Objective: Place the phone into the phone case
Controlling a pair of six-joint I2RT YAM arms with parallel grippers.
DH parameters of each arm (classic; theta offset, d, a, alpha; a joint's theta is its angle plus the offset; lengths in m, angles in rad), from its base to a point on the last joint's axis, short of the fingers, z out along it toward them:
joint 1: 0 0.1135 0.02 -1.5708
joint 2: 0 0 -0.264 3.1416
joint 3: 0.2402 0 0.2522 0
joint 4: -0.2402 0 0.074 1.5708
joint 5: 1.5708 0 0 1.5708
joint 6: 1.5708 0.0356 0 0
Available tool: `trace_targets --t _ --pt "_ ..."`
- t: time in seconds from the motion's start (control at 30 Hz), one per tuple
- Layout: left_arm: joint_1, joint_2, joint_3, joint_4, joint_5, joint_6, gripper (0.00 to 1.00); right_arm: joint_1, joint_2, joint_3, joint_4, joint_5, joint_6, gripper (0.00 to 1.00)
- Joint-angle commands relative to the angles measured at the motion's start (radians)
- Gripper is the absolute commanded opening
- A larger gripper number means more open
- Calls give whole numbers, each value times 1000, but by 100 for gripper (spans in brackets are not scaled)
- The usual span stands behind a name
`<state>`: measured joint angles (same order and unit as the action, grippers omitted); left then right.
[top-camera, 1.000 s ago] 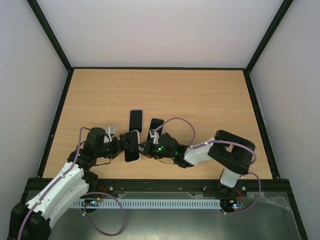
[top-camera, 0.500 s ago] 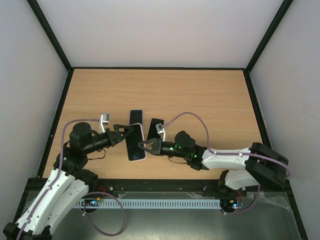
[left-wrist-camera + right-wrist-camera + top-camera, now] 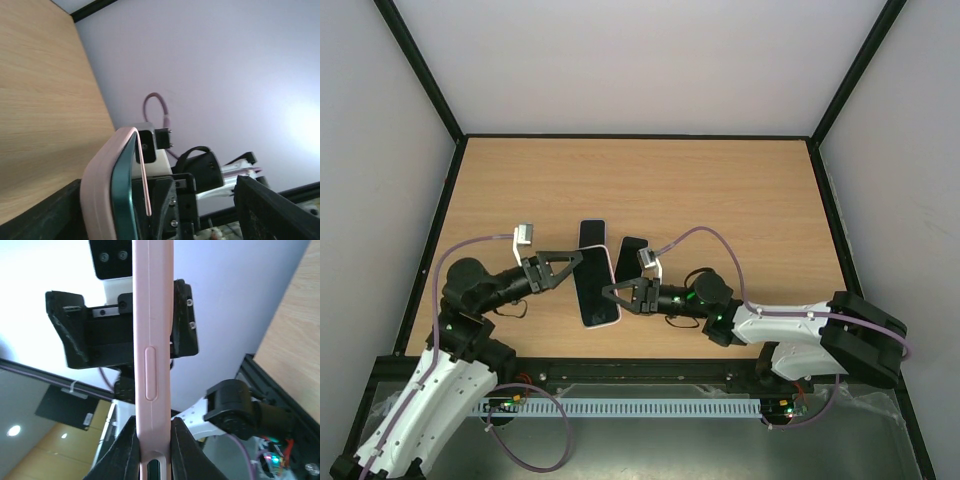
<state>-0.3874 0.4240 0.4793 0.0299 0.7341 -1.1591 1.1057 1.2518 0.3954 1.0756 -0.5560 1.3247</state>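
Note:
A pink phone case [image 3: 595, 288] with a dark-screened, teal-edged phone [image 3: 122, 200] inside is held above the table's front middle. My right gripper [image 3: 613, 293] is shut on its right long edge; in the right wrist view its fingertips pinch the case [image 3: 152, 340] from both sides at my right gripper [image 3: 152, 450]. My left gripper [image 3: 572, 266] stands open at the case's left edge. The left wrist view shows the case [image 3: 100, 185] close to one finger of my left gripper [image 3: 160, 215]. The other finger [image 3: 272, 210] is well apart. A thin case lip [image 3: 144, 175] stands off the phone.
On the table behind the held case lie a white-edged phone with a dark screen [image 3: 592, 233] and a smaller dark slab [image 3: 632, 246]. The wooden table [image 3: 720, 200] is bounded by black frame rails and pale walls.
Both arms have risen, the left a little more than the right. The cased phone has shifted slightly right. The left jaws have closed a little.

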Motion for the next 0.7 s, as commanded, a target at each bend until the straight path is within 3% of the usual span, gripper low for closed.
trace_targets --t 0.0,0.33,0.53,0.67 --pt "5 -31 -23 177 48 -93 76 4 -6 -16 300 -50 96 10" --pt "4 -35 -63 232 25 -148 36 5 -32 -22 270 -54 85 11" --pt "5 -18 -52 178 18 -121 4 5 -28 -26 265 -58 80 13" --pt "5 -4 -42 106 5 -87 3 5 -29 -21 239 -53 70 14"
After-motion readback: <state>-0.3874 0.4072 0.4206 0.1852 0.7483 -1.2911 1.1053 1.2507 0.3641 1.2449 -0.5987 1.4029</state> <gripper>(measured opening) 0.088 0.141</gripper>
